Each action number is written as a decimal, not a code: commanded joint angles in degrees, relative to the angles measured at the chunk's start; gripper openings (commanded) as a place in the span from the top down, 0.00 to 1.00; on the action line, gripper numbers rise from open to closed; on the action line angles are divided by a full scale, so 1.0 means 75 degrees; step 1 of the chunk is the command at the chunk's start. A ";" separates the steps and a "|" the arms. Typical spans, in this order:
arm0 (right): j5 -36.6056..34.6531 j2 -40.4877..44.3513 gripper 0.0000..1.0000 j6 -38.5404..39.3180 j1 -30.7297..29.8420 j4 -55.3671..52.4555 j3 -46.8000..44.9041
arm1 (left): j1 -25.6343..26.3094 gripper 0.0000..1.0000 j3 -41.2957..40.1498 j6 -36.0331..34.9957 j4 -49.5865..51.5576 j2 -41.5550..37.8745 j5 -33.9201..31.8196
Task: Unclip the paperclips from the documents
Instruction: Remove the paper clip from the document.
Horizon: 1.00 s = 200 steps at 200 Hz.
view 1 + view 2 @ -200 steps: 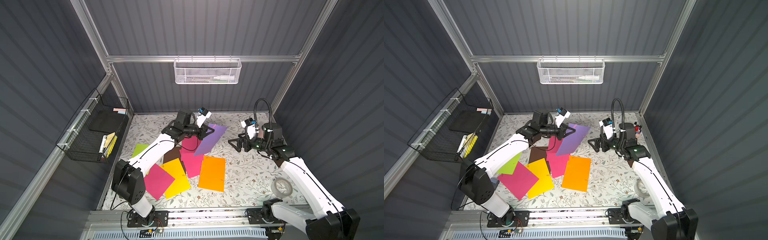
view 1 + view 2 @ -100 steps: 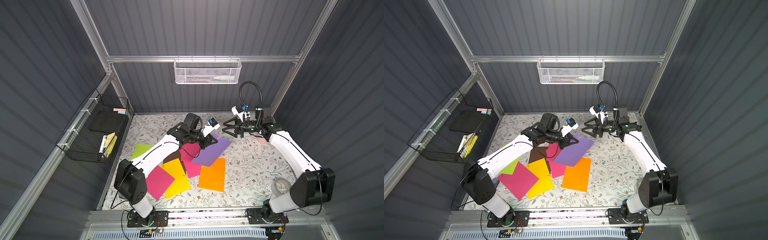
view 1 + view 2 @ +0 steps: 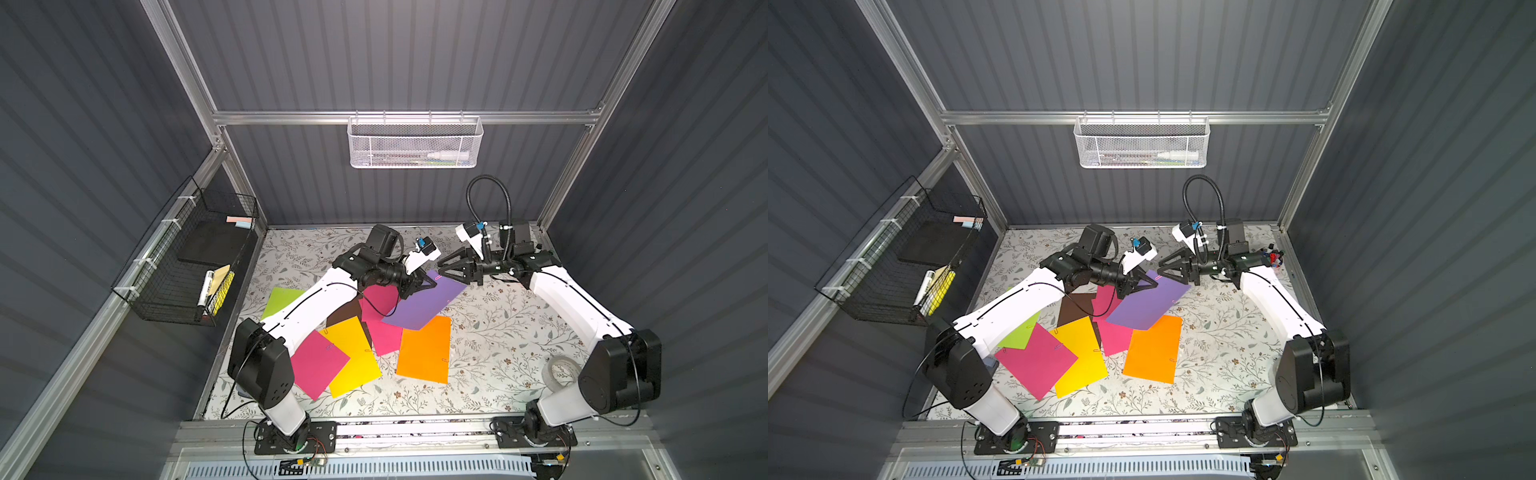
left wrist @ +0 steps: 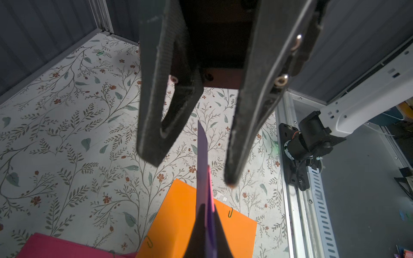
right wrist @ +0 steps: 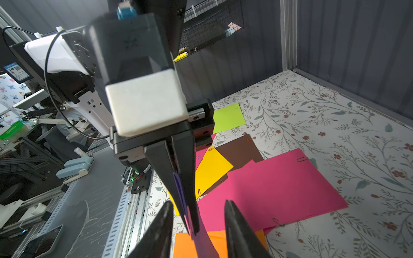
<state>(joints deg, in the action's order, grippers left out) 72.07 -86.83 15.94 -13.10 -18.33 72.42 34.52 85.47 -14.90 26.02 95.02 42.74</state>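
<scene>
My left gripper (image 3: 430, 284) (image 4: 204, 232) is shut on the purple document (image 3: 424, 307) (image 3: 1142, 307) and holds its far corner up off the table. A pink paperclip (image 3: 437, 277) (image 4: 209, 189) sits on that raised edge. My right gripper (image 3: 441, 268) (image 5: 198, 202) is open, its two fingers straddling the raised corner and clip without touching them. On the table lie the orange (image 3: 424, 349), yellow (image 3: 353, 357), magenta (image 3: 318, 363), brown (image 3: 345, 309) and lime green (image 3: 280, 299) documents. Green paperclips (image 4: 230, 212) sit on the orange sheet's edge.
A black wire basket (image 3: 187, 257) hangs on the left wall and a white mesh basket (image 3: 415, 143) on the back wall. A tape roll (image 3: 563, 370) lies by the right arm's base. Markers (image 3: 1273, 257) stand in the far right corner.
My right arm has swung from the right side of the table to meet the left gripper, and its jaws have narrowed. The left gripper carried the purple sheet's corner toward the near edge of the table.
</scene>
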 commanded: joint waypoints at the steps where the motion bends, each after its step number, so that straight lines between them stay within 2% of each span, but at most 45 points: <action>1: 0.0187 -0.0076 0.64 0.0344 -0.0058 -0.0215 -0.0052 | -0.0085 1.00 0.0184 -0.0194 0.0172 -0.0130 0.0332; 18: 0.0121 -0.0022 0.68 0.0464 -0.0058 -0.0344 -0.0130 | -0.0166 1.00 0.0159 -0.0194 0.0162 -0.0174 0.0446; 54: -0.0058 0.0185 0.72 0.0419 -0.0058 -0.0299 -0.0316 | -0.0279 1.00 0.0042 -0.0112 0.0081 -0.0271 0.0602; 130: 0.0696 0.0008 0.77 0.0313 -0.0069 -0.0193 -0.0097 | -0.0302 1.00 -0.0052 -0.0145 0.0092 -0.0216 0.0840; 200: 0.0959 -0.0114 0.87 0.0370 -0.0093 -0.0276 -0.0018 | -0.0302 1.00 -0.0011 -0.0339 0.0229 -0.0131 0.0907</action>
<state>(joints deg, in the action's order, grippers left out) 76.55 -86.74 17.63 -13.50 -19.86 70.63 32.40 85.45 -15.92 26.09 94.65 48.07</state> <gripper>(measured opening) 0.140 0.054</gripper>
